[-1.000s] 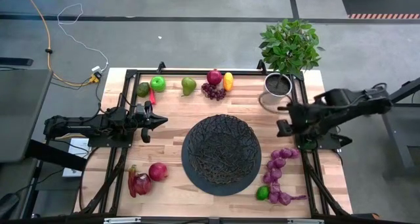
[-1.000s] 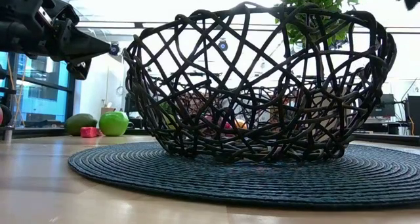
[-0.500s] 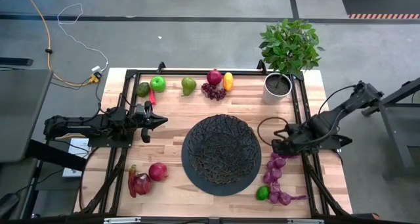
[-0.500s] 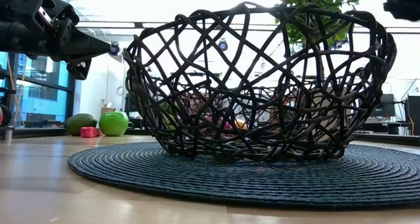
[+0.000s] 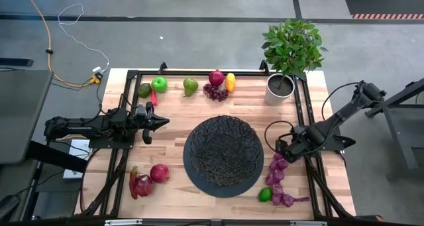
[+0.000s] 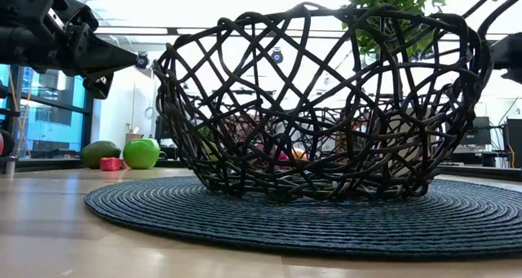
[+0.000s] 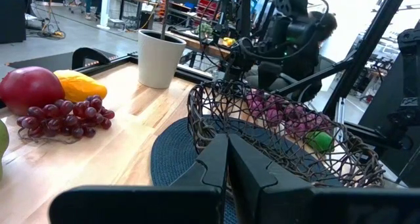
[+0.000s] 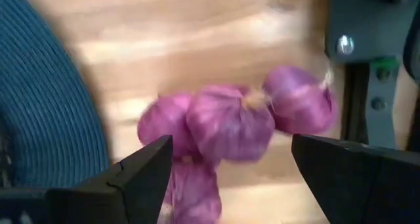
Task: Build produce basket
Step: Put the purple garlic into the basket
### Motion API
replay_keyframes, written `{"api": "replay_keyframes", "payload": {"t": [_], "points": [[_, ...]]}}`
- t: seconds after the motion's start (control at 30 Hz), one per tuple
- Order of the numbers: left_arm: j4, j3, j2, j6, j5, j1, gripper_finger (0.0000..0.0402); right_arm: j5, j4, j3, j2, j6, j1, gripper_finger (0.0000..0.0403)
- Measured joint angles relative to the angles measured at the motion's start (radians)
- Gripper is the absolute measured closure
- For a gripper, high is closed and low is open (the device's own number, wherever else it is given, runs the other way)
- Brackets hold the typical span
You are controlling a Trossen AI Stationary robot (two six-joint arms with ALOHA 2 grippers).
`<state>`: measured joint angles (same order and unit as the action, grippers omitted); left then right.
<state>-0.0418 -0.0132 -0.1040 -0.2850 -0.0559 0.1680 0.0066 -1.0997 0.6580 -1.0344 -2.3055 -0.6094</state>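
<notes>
The black woven wire basket stands on a round dark mat at mid-table. A string of purple onions lies on the wood right of the mat, with a lime at its near end. My right gripper points down over the string's far end. Its fingers stand open on either side of the top bulbs and touch nothing. My left gripper waits shut and level, left of the basket.
Along the far edge lie an avocado, green apple, pear, red apple, grapes and a yellow fruit. A potted plant stands far right. A red pepper and red apple lie near left.
My right gripper has come down and moved toward the near edge, rolling about its axis as it went. It now hangs over the far end of the onion string, fingers still open. The left arm has kept still.
</notes>
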Motion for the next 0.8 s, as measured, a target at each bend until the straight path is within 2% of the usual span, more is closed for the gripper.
{"api": "replay_keyframes", "payload": {"t": [0.27, 0.5, 0.6, 0.8], "points": [[0.0, 0.0, 0.0, 0.0, 0.0, 0.0, 0.0398, 0.019, -0.023, -0.005, 0.0, 0.028, 0.006, 0.0107], [0.0, 0.0, 0.0, 0.0, 0.0, 0.0, 0.0398, 0.008, 0.115, -0.08, 0.0, 0.021, 0.006, 0.0107], [0.0, 0.0, 0.0, 0.0, 0.0, 0.0, 0.0398, 0.043, 0.105, -0.081, 0.0, 0.024, 0.007, 0.0107], [0.0, 0.0, 0.0, 0.0, 0.0, 0.0, 0.0398, 0.023, 0.07, -0.081, 0.0, 0.035, 0.007, 0.0108]]}}
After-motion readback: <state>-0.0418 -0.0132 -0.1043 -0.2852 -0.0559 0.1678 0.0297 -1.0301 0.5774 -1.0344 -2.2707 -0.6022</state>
